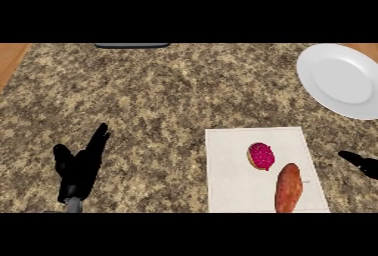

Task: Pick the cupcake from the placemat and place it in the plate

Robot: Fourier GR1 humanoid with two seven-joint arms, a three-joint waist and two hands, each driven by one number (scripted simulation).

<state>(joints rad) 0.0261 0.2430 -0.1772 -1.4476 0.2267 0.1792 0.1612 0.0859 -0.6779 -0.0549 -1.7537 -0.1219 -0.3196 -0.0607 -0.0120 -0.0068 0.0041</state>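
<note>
A small cupcake [260, 155] with bright pink frosting sits on a white placemat [232, 172] at the lower right. An orange-brown sweet potato [289, 188] lies just below and right of it on the same mat. The white plate [325, 67] rests at the upper right of the counter, partly cut by the view's edge. My left hand [78, 167] stands open at the lower left, fingers straight and pointing up, far from the mat. Only a few fingers of my right hand [361, 163] show at the right edge, just off the mat and holding nothing.
The speckled granite counter [162, 95] fills the view, with a wooden strip [11, 57] at the upper left. A dark flat object [133, 45] lies at the counter's far edge.
</note>
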